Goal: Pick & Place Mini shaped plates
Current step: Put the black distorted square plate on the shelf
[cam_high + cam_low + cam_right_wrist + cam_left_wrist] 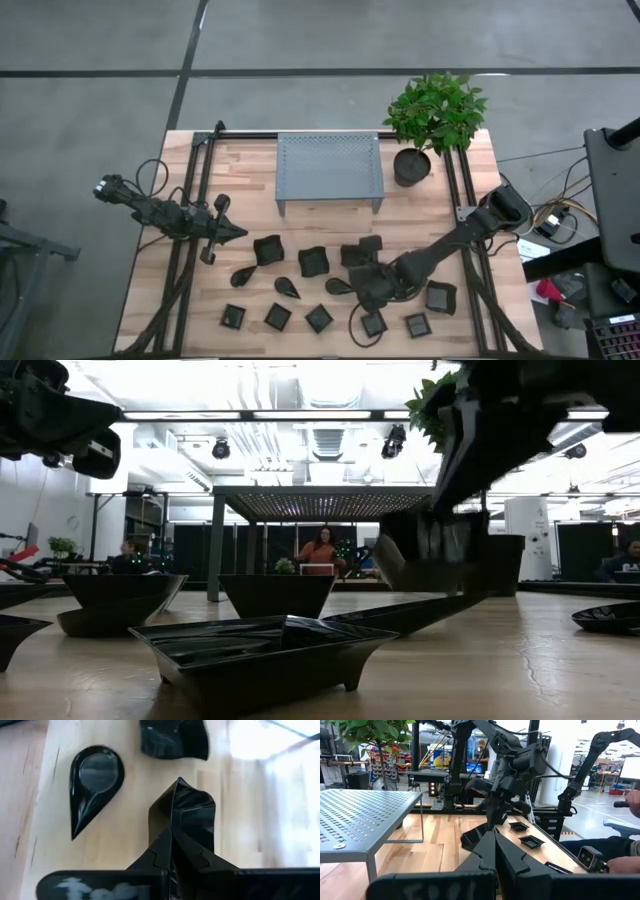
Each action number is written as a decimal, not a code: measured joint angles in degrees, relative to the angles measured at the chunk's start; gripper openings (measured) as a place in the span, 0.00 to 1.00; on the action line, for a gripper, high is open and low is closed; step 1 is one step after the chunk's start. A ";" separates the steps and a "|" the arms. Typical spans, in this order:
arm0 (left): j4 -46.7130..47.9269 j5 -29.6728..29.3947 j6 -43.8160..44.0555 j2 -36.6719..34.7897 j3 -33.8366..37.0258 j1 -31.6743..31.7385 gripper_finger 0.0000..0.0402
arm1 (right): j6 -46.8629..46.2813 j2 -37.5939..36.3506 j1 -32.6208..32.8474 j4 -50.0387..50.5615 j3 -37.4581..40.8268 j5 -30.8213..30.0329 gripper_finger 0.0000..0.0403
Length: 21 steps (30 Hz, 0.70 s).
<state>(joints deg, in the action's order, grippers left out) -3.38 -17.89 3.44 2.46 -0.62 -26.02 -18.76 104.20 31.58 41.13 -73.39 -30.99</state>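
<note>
Several small black plates lie on the table's near half: little squares (277, 316) in a near row, teardrops (288, 288) and wavy-edged squares (312, 261) behind them. My right gripper (372, 288) is low among them, right of centre, shut on one wavy-edged square plate (186, 807). A teardrop plate (95, 775) lies flat beside it. My left gripper (225, 232) waits shut (495, 845) over the table's left part, touching nothing. My right gripper pinches the wavy-edged square plate by its rim (172, 827) between the two shut fingers (192, 855). The plate stands tilted steeply on edge in the hold (392, 560). Whether its lower edge still touches the table cannot be told.
A grey perforated stand (330, 168) stands at the table's far middle, with a potted plant (411, 165) to its right. Black rails (190, 210) run along both sides of the table. People sit and stand in the room beyond (322, 550).
</note>
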 joint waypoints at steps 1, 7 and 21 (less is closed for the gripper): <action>0.00 0.00 0.00 0.00 0.00 0.00 0.00 | 0.13 0.00 0.14 0.43 -0.64 -0.75 0.02; 0.00 0.00 0.01 0.00 0.00 0.04 0.00 | 3.02 0.00 0.73 3.26 -4.33 -4.51 0.02; 0.00 0.00 0.00 0.00 0.00 0.02 0.00 | 12.19 0.00 0.77 15.00 -15.33 -19.61 0.02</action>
<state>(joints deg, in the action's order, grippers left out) -3.38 -17.89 3.44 2.46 -0.62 -26.00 -6.57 104.20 32.36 56.13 -88.72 -50.60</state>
